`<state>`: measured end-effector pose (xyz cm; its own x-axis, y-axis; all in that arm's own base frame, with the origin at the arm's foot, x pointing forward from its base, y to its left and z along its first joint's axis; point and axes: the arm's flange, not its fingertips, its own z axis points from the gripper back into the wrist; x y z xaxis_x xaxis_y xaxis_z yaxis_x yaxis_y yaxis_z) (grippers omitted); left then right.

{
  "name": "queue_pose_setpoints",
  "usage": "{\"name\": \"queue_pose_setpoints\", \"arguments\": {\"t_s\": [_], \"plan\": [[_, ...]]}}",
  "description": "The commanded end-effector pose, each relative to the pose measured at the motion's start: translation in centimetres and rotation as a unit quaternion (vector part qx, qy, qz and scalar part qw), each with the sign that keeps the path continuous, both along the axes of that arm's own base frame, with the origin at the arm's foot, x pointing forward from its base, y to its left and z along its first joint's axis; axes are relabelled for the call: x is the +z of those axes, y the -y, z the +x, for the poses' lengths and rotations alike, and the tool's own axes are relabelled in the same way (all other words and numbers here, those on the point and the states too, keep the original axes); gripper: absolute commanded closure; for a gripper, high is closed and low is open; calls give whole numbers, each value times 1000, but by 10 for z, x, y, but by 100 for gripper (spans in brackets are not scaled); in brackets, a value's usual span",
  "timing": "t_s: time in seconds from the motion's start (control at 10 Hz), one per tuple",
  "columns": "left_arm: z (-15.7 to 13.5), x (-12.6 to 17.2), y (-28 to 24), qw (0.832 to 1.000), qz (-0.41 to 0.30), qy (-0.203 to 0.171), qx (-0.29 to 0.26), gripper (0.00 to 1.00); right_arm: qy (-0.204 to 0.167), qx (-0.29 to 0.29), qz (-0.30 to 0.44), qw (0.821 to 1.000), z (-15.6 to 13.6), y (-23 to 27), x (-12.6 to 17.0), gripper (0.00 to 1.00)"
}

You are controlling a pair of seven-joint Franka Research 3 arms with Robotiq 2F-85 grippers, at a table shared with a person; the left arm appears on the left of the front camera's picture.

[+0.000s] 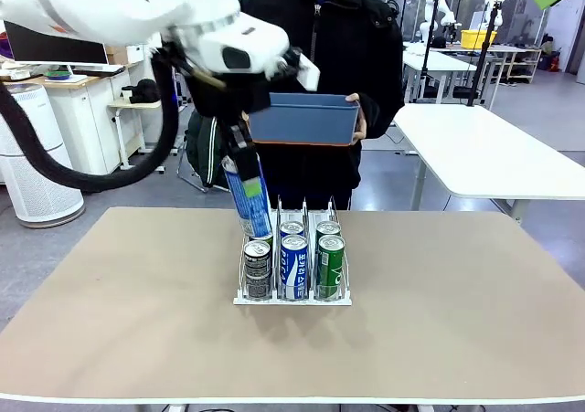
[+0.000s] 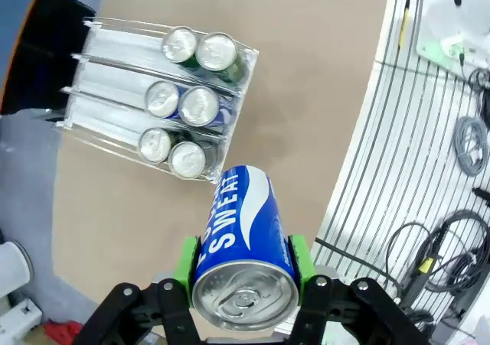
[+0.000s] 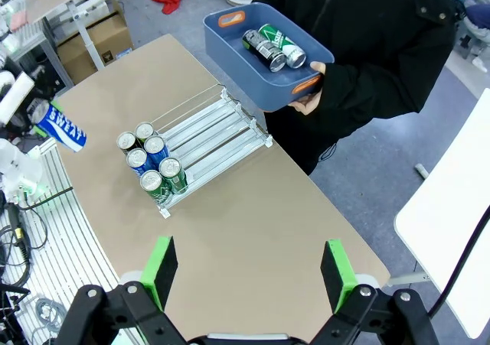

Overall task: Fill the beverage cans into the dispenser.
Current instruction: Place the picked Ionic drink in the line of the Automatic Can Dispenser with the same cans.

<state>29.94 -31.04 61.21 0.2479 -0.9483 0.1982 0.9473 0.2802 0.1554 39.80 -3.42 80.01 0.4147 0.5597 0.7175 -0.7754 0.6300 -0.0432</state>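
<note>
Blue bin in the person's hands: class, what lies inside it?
From the right wrist view, the blue bin holds cans lying on their sides: a green-and-white can and a grey can. From the front, its wall covers them all; whether more lie underneath cannot be told.
</note>
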Motion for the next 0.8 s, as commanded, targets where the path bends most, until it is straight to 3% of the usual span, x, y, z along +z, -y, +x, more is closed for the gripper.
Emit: {"name": "queue_pose_setpoints", "arguments": {"t_s": [0.0, 0.2, 0.5, 0.7], "plan": [[8, -21, 18, 999, 16, 5, -32, 42, 0, 0, -1, 1000, -1, -1, 0, 0], [11, -40, 33, 997, 8, 22, -69, 42, 0, 0, -1, 1000, -1, -1, 0, 0], [24, -71, 53, 995, -1, -25, -99, 42, 0, 0, -1, 1000, -1, -1, 0, 0], [29, -64, 48, 994, -21, -31, -100, 42, 0, 0, -1, 1000, -1, -1, 0, 0]]}}
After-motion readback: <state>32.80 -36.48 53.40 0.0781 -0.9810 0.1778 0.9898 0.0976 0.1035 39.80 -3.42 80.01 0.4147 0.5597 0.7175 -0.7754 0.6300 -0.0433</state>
